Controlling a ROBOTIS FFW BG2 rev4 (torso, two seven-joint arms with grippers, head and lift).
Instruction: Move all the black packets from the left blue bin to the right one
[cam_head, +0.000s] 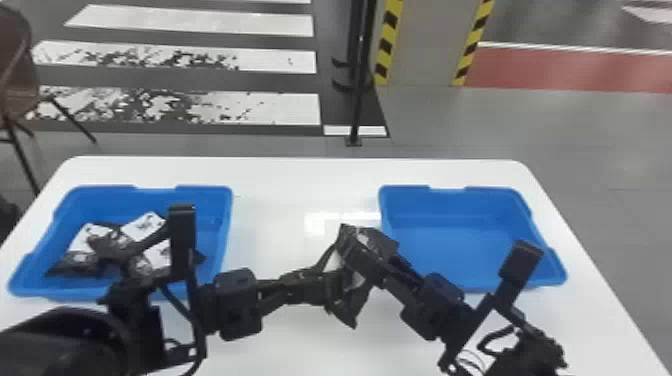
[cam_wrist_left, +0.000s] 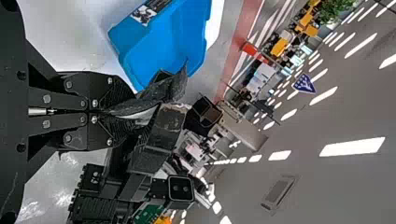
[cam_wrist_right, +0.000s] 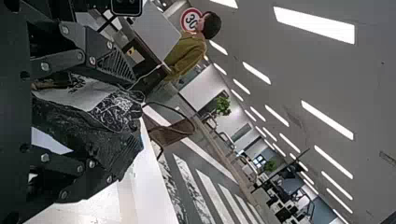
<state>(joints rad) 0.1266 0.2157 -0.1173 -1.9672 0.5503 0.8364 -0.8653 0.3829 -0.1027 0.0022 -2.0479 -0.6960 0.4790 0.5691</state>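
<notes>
In the head view my left gripper (cam_head: 336, 291) and right gripper (cam_head: 361, 254) meet between the bins, with a black packet (cam_head: 352, 306) between them. The left wrist view shows my left gripper (cam_wrist_left: 125, 112) closed on an edge of the packet (cam_wrist_left: 166, 88). My right gripper (cam_wrist_right: 114, 120) has its fingers spread on either side of the packet (cam_wrist_right: 119, 109), whose printed white face partly shows. Several black packets with white labels (cam_head: 95, 245) lie in the left blue bin (cam_head: 150, 194), partly behind the left arm. The right blue bin (cam_head: 450, 245) stands just beyond the right gripper.
Both bins stand on a white table (cam_head: 280, 175), with its bare middle between them. The left forearm crosses over the near side of the left bin. A brown chair (cam_head: 17, 75) and a black pole (cam_head: 357, 90) stand on the floor beyond the table.
</notes>
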